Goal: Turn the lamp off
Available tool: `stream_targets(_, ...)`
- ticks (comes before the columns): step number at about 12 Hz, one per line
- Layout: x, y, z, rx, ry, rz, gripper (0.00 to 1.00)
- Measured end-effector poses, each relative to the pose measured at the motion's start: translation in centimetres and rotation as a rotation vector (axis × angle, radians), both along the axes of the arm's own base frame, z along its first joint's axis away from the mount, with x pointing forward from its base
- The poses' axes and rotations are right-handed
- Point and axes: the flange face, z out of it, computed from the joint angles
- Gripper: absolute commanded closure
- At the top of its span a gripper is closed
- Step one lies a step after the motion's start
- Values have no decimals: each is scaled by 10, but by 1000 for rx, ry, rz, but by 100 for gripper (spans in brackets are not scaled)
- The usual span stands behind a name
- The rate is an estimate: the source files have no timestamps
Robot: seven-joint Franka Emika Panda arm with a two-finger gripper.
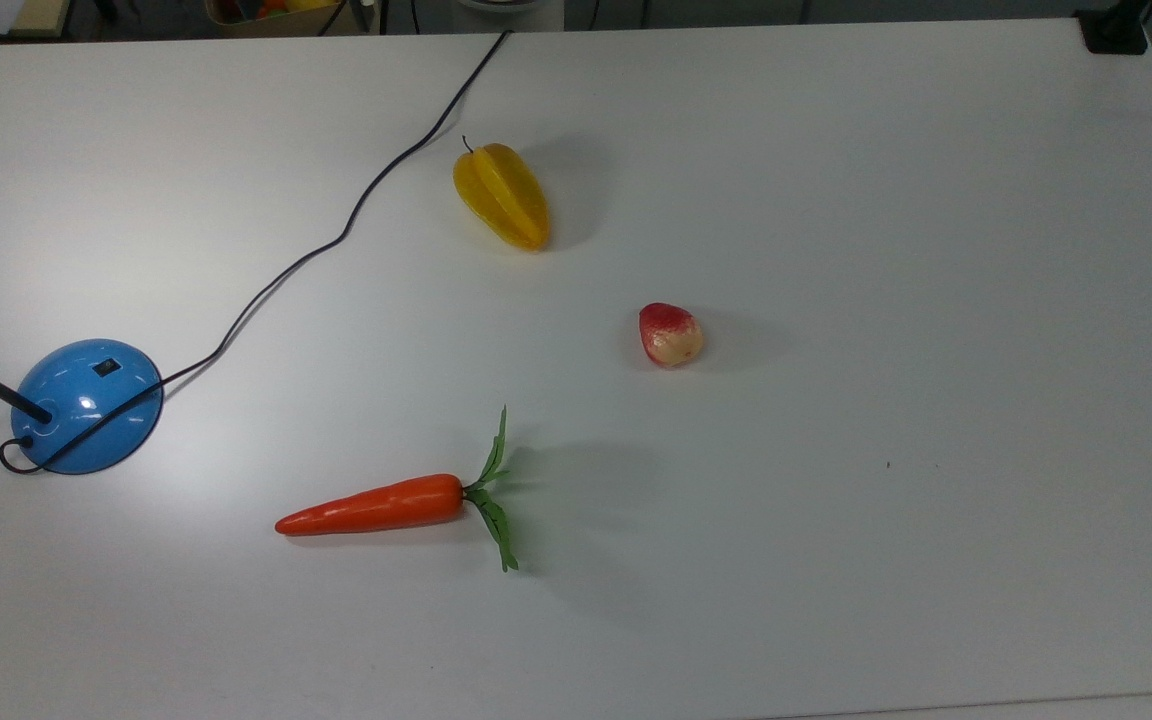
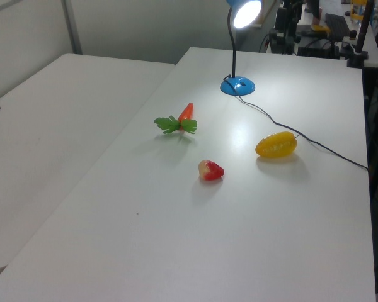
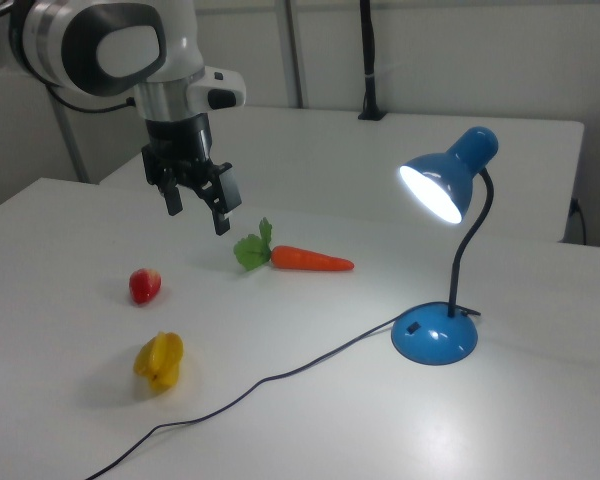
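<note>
Glossy blue lamp (image 3: 435, 335) sits lit at the near right of the right view, cord trailing off. Base looks slick, so I'd press the switch (image 3: 414, 327), not grab anything. To the left the gripper (image 3: 198, 208) hangs above the table, fingers spread wide, empty.

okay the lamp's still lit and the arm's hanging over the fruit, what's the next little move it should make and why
Probably carry the gripper across toward the right view's right, to above the lamp base. The shade glows, so the lamp is on; the switch sits on the base, and the open gripper hangs high in the air, well away from it.
</note>
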Motion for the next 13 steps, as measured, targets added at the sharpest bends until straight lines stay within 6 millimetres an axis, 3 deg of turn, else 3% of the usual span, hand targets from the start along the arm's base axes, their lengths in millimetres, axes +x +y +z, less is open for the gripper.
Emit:
stream_targets(6, -2, 15, -2, 4, 31, 36, 1)
stream_targets(7, -2, 14, -2, 4, 31, 35, 18)
stream_targets(8, -2, 14, -2, 4, 31, 34, 45)
stream_targets(9, -2, 13, -2, 4, 31, 32, 64)
stream_targets(10, -2, 11, -2, 4, 30, 30, 94)
stream_targets(11, -2, 10, -2, 4, 30, 27, 100)
stream_targets(13, -2, 9, -2, 24, 26, 20, 100)
